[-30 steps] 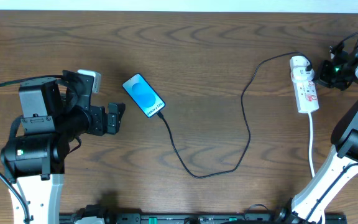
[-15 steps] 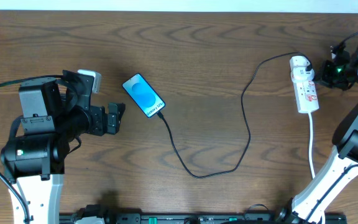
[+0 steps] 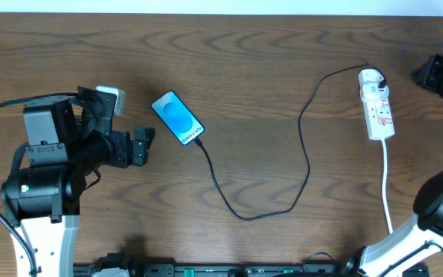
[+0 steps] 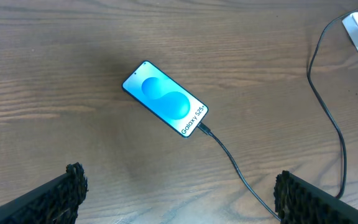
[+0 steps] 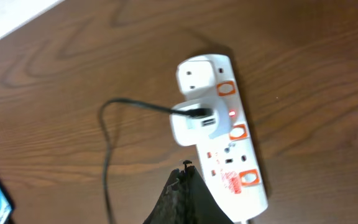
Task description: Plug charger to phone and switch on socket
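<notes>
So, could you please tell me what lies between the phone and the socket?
Only the charger cable, looping over the table from phone to socket, in the overhead view.

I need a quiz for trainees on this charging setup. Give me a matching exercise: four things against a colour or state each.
Things:
1. phone
2. charger
3. socket
4. left gripper

Colour or state:
A. open, holding nothing
B. black, plugged in at both ends
C. white, small red light on
D. blue screen lit

Pairs: 1-D, 2-B, 3-C, 4-A
</notes>
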